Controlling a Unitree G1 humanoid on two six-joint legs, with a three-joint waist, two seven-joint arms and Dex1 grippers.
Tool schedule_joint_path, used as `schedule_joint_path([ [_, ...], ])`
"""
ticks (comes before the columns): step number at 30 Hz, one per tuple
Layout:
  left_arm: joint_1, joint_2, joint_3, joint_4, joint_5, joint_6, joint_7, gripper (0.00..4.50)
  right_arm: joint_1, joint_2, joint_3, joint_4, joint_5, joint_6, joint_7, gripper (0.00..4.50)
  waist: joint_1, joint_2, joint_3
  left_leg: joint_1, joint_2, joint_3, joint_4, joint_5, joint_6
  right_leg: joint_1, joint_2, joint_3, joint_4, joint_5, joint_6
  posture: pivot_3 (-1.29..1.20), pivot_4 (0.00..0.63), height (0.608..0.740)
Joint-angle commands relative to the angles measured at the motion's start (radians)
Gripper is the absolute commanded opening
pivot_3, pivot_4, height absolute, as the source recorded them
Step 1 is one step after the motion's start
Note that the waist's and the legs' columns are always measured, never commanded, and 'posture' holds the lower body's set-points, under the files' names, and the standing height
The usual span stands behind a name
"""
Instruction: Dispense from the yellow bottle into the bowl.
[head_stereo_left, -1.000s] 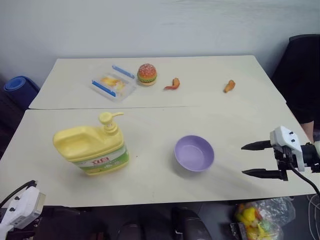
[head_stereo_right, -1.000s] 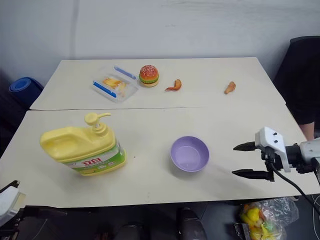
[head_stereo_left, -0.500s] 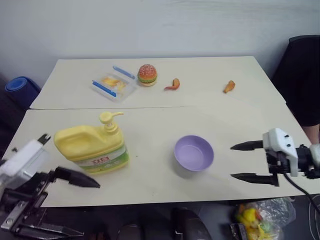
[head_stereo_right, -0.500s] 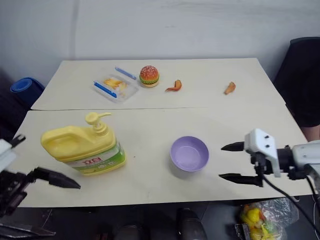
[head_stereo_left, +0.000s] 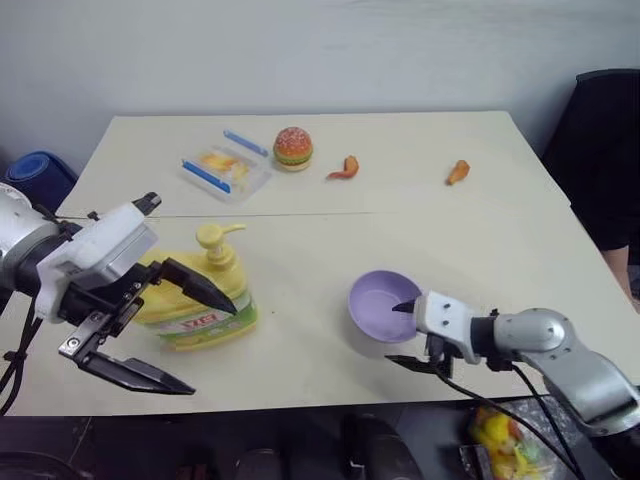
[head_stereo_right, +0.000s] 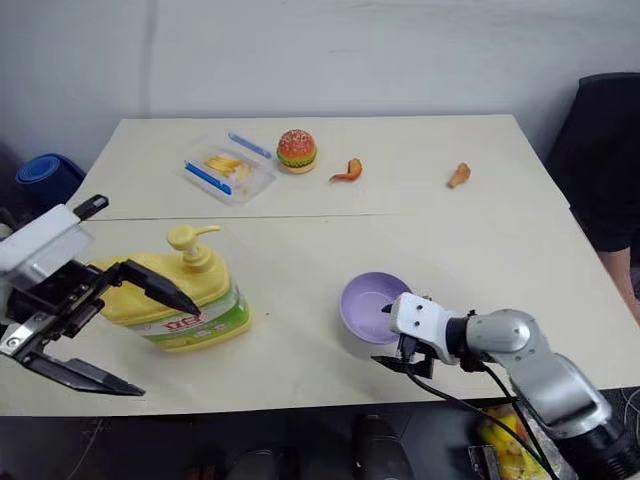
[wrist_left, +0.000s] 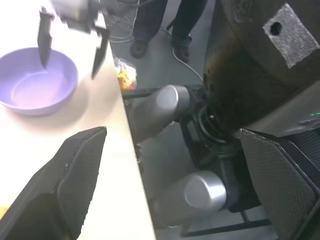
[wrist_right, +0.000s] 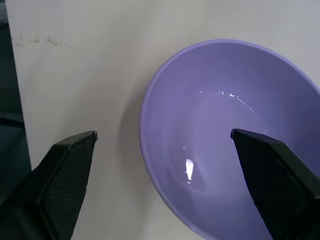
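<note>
Yellow bottle (head_stereo_left: 195, 295) stands at 9 o'clock on the near cream table (head_stereo_left: 300, 260); second table (head_stereo_left: 400, 140) behind, pale wall beyond. Squat jug, pump top, green-white label. Lavender bowl (head_stereo_left: 385, 300) sits at 4 o'clock. Left gripper (head_stereo_left: 170, 335) spread before bottle; right gripper (head_stereo_left: 405, 335) spread at bowl's near rim.

Yellow bottle (head_stereo_right: 180, 300) upright; purple bowl (head_stereo_right: 365, 300) well apart.

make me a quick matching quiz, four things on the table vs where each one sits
Things:
1. yellow bottle
2. bowl
3. toy burger
4. clear container

Places:
A. far table, left of the burger
B. near table, at the open right gripper
C. near table, by the open left gripper
D. far table, beside an orange shrimp-like toy

Pairs: 1-C, 2-B, 3-D, 4-A
</note>
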Motion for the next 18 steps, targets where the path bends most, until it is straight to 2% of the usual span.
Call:
schedule_joint_path([
  [1,-0.057,-0.011,-0.028,0.019,0.007,-0.012,-0.112,4.50,-0.012,0.024,0.029,0.033,-0.046,-0.049,-0.011,4.48,0.001,0.000,0.000,0.000,0.000,0.000,0.000,0.000,0.000,0.000,0.000,0.000,0.000,0.000,0.000,0.00,0.150,0.740],
  [3,-0.080,-0.020,-0.044,0.026,0.015,-0.010,-0.112,4.50,-0.010,0.037,0.040,0.055,-0.061,-0.066,-0.013,4.48,0.001,0.000,0.000,0.000,0.000,0.002,0.000,0.000,0.000,0.000,0.000,0.000,0.001,0.000,0.000,0.00,0.150,0.740],
  [6,-0.096,-0.030,-0.058,0.028,0.025,-0.008,-0.112,4.50,-0.008,0.051,0.048,0.080,-0.081,-0.088,-0.016,3.87,0.001,0.000,0.000,0.000,0.000,0.002,0.002,0.000,0.000,0.000,0.000,0.000,0.002,0.000,0.000,0.00,0.150,0.740],
  [15,-0.102,-0.056,-0.057,0.028,0.049,-0.010,-0.112,4.50,-0.004,0.073,0.051,0.125,-0.114,-0.126,-0.010,0.79,0.001,0.000,0.000,0.000,0.000,0.002,0.006,0.000,0.000,0.000,0.000,0.001,0.005,0.000,0.000,0.00,0.150,0.740],
  [17,-0.113,-0.064,-0.057,0.031,0.049,-0.003,-0.112,4.50,-0.002,0.076,0.056,0.132,-0.122,-0.130,-0.009,0.18,0.001,-0.001,0.000,-0.001,0.000,0.002,0.007,0.000,0.000,0.000,0.000,0.001,0.005,0.000,0.000,0.00,0.150,0.740],
  [18,-0.119,-0.067,-0.057,0.033,0.049,-0.001,-0.112,4.50,0.000,0.078,0.059,0.136,-0.125,-0.131,-0.010,0.18,0.001,-0.003,-0.001,0.000,0.000,0.002,0.007,0.000,0.000,0.000,0.000,0.001,0.005,0.000,0.000,0.00,0.150,0.740],
])
